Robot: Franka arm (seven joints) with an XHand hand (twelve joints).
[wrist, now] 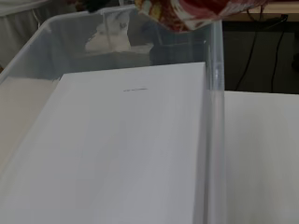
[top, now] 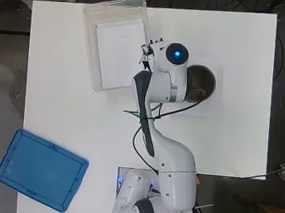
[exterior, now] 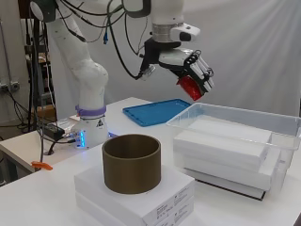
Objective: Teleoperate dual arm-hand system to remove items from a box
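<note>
Red and glossy, a small packet (exterior: 190,87) sits in the hand (exterior: 195,70), whose fingers (exterior: 203,71) curl round it and hold it in the air above the near rim of the clear bin (exterior: 235,115). In the wrist view the packet (wrist: 187,11) shows red with yellow print over the bin's wall (wrist: 215,93). Inside the bin lies a stack of white boxes (exterior: 221,143), the top one (top: 119,52) filling most of its floor. To the right of the bin in the overhead view a brown ring (exterior: 131,162) stands upright on two more white boxes (exterior: 141,195). A blue lid (top: 41,170) lies flat at the table's (top: 234,94) near left corner, well apart from the bin.
</note>
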